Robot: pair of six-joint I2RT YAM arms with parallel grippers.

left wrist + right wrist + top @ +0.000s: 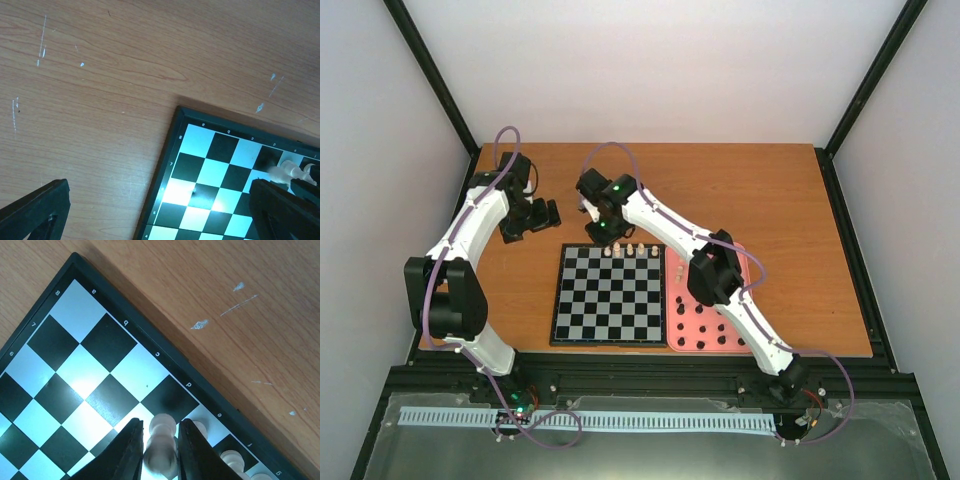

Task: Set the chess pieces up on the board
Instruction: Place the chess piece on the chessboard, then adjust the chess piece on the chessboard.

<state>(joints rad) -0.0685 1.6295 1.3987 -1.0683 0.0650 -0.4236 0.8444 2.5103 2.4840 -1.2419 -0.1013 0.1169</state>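
Seen from above, black pieces [704, 322] lie in a pink tray [677, 338] just right of the board [610, 300], with cream pieces [630, 249] lining its far row. Only the right wrist camera shows the right hand [161, 426] nearly closed around one cream piece [162, 434] there; whether it grips cannot be told. Beyond, the left hand [538, 216] hangs wide open and empty over the worktop [770, 200]

Our left arm [470, 225] and right arm [660, 222] are white rounded links joined by bulky black joints. Thin purple cables [611, 144] loop along them, green lights [618, 187] glow, and the left end effector [159, 187] and right end effector [160, 424] are black.
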